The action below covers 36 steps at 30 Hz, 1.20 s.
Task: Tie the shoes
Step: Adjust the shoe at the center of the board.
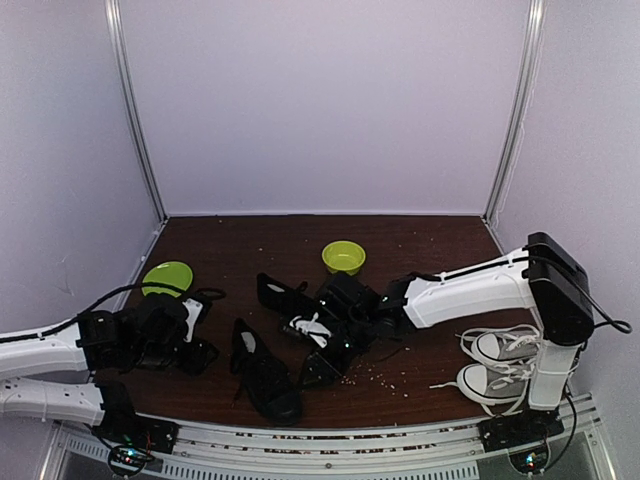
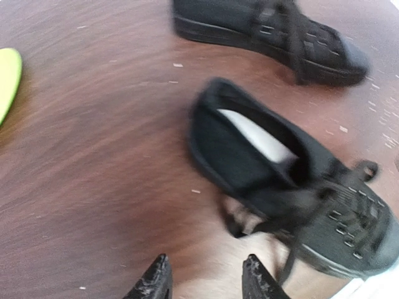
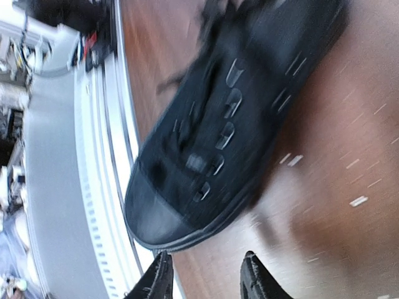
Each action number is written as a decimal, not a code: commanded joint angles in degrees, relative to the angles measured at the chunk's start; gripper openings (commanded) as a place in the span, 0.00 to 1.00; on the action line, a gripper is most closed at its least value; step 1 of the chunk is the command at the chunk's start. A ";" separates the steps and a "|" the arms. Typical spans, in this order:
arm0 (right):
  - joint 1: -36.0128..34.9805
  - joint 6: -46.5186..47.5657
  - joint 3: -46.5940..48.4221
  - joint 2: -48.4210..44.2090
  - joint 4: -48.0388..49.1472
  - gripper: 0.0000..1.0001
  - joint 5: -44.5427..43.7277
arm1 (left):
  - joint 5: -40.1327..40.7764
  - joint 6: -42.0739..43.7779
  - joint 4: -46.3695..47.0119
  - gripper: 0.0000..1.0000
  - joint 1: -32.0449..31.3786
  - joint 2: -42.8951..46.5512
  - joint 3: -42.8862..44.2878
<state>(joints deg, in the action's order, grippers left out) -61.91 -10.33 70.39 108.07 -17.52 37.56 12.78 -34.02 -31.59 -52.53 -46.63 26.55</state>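
Left pincer [image 2: 207, 261] part-open, empty; right pincer [image 3: 206, 258] same. Near shoe [image 2: 280, 180] lies on the surface [image 2: 93, 156] between them, toe toward the rail [image 3: 93, 187], toe cap just ahead of the right pincer: judged the nearer arm.

readable text: none you can make out in any view
black shoes [image 1: 265, 378]: no brand or size legible to you, blurred close up
green bowl [image 1: 343, 257]: no legible marking
white-laced sneakers [image 1: 500, 365]: too small to read
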 commanded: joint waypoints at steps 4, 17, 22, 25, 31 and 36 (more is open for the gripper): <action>-4.22 0.10 -5.52 0.65 1.60 0.38 -2.01 | 5.95 -1.20 8.77 0.37 2.07 -9.79 -2.04; -5.03 0.80 -6.58 3.10 10.93 0.44 1.10 | -0.60 1.30 19.02 0.30 2.44 -25.82 0.25; -4.57 -0.33 -4.96 4.06 12.15 0.44 1.65 | -2.23 -1.02 18.81 0.28 2.44 -23.67 -2.03; -3.65 -2.50 -5.01 4.32 14.40 0.44 2.09 | -2.17 -1.70 18.11 0.29 2.44 -20.49 -3.19; -1.29 -2.24 -5.68 0.43 12.66 0.45 1.15 | 2.32 -1.21 9.87 0.33 2.44 -14.63 -1.17; 5.09 -1.30 -7.99 -10.20 10.88 0.60 -2.68 | 8.56 3.15 3.20 0.51 4.20 -9.76 3.24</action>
<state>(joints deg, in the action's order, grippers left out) -62.30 -12.29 63.40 108.49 -7.33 38.96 15.07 -34.06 -22.79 -50.46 -59.53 24.99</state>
